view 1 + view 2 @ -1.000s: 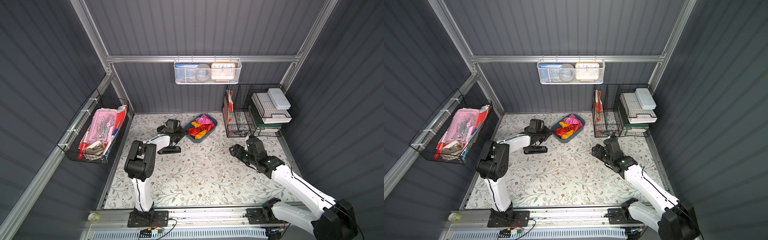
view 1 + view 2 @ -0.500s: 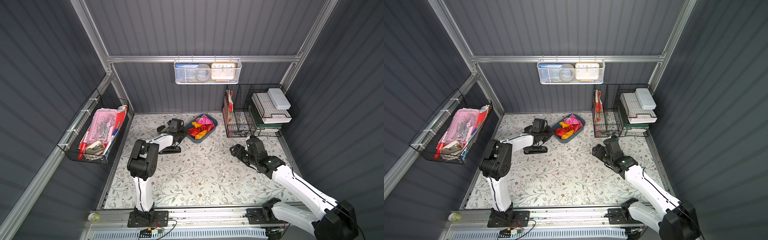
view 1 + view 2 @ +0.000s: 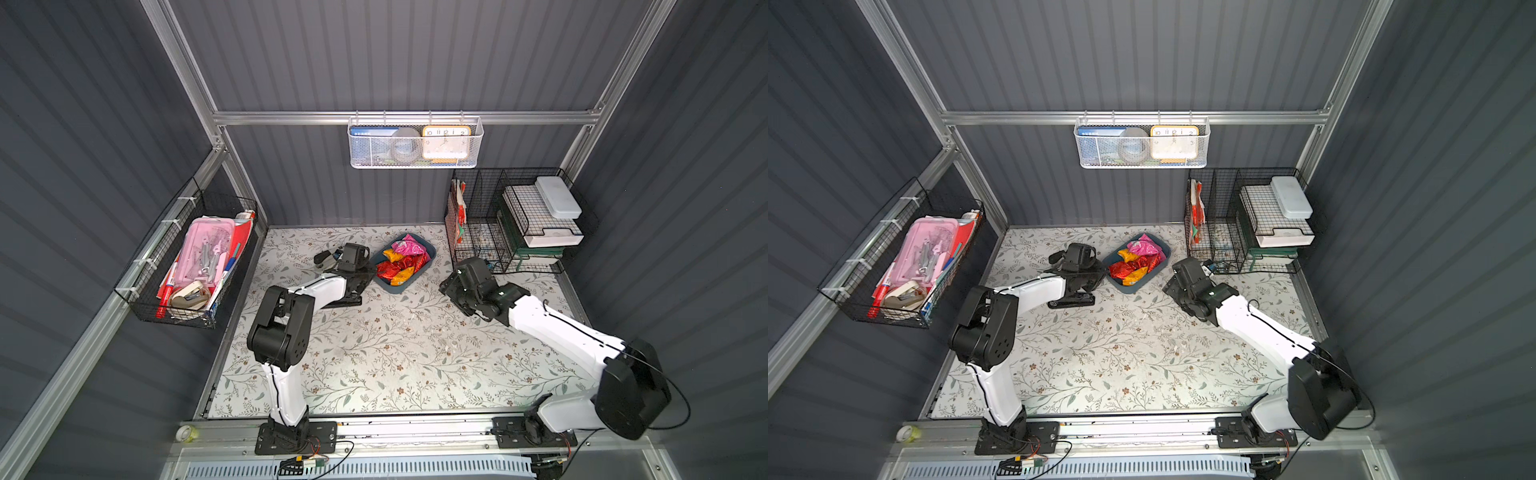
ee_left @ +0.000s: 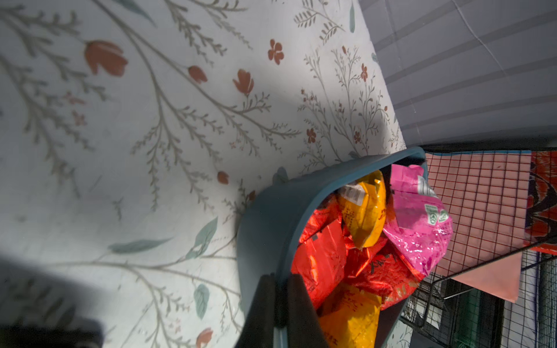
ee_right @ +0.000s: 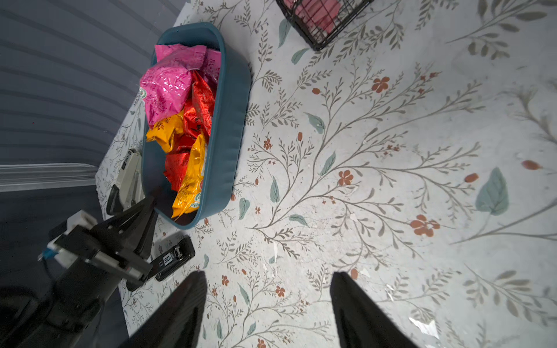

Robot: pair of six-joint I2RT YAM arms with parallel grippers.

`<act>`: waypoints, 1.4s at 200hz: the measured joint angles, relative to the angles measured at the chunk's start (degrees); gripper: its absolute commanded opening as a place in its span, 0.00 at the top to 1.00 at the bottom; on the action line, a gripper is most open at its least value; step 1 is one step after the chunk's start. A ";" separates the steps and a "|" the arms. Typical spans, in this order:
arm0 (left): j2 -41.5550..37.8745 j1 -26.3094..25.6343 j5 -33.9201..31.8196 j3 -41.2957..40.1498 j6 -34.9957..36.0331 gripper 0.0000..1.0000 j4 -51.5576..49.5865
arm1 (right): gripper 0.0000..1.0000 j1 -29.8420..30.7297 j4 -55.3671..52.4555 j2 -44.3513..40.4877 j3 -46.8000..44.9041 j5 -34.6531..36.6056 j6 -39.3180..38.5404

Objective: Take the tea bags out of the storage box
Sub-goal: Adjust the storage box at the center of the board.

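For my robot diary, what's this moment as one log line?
left tool: shut on dark teal plastic storage box rim | right tool: open | shiny foil tea bags: in box

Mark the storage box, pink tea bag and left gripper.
storage box (image 5: 232, 120): right wrist view, outer side wall.
pink tea bag (image 5: 168, 87): right wrist view, middle of the foil.
left gripper (image 4: 280, 280): left wrist view, between the jaws shut on the box rim.

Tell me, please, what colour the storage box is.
Dark teal; the storage box shows best in the right wrist view.
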 measured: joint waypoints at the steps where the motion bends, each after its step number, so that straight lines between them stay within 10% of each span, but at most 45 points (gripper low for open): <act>1: -0.22 -0.22 -0.24 -0.02 -0.26 1.00 -0.31 | 0.30 0.00 0.00 0.31 0.20 -0.07 0.04; 30: -4.44 -4.98 -4.98 -0.35 -5.49 0.97 -5.86 | 0.30 0.13 -0.24 9.22 7.80 -0.90 0.98; 69: -10.43 -9.64 -7.52 -5.35 -11.54 0.56 -7.74 | 0.31 0.17 -0.98 14.95 12.15 -2.03 1.55; 124: -20.17 -9.92 -9.18 -11.08 -10.45 0.28 -7.23 | 0.38 0.17 -3.10 15.08 11.96 -1.95 2.27; 280: -34.58 -9.92 -11.39 -14.93 13.64 0.28 -8.17 | 0.76 -0.26 2.27 20.26 9.51 -2.19 6.25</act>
